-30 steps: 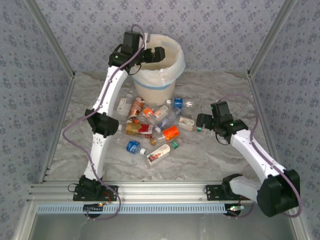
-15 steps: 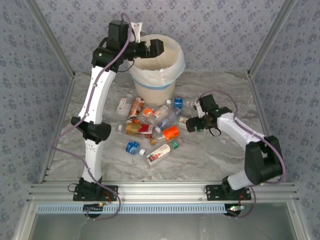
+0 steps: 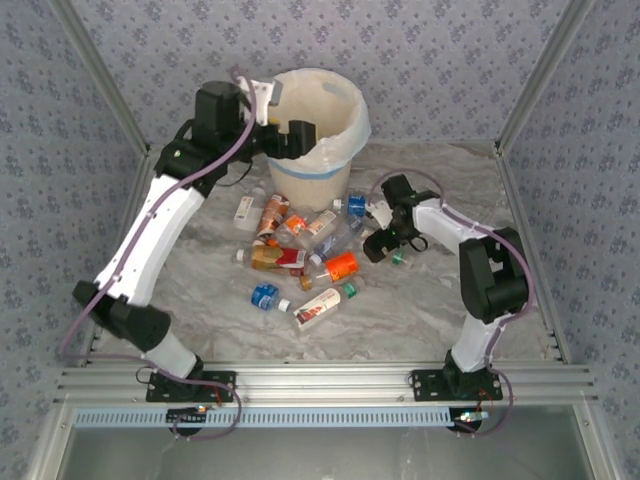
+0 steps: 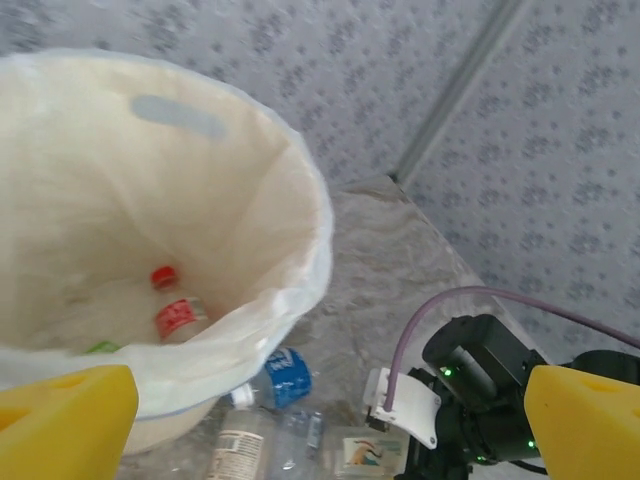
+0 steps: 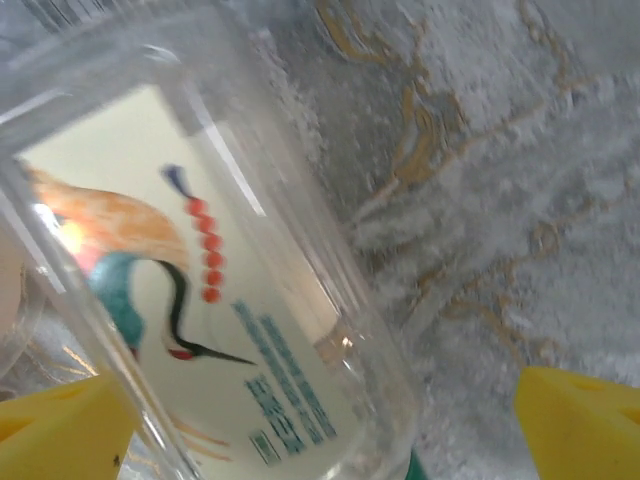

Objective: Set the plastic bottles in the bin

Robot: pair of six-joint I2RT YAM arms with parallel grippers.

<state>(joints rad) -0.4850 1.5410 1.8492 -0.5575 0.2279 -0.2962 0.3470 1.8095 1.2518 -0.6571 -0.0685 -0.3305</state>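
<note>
left gripper [image 3: 298, 140] hangs beside the round cream-white bag-lined bin [image 3: 312, 178], fingers spread, empty. right gripper [image 3: 380, 243], fingers spread, sits low over a clear crane-labelled plastic bottle [image 5: 200, 280] at the right edge of the scattered plastic bottles [image 3: 300, 245] on the bin's near side, apparently positioned to pinch it.

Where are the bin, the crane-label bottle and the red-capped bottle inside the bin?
bin [image 3: 315, 190], top external view, on its outer wall.
crane-label bottle [image 5: 200, 300], right wrist view, on its label.
red-capped bottle [image 4: 178, 318], left wrist view, on its red label.
</note>
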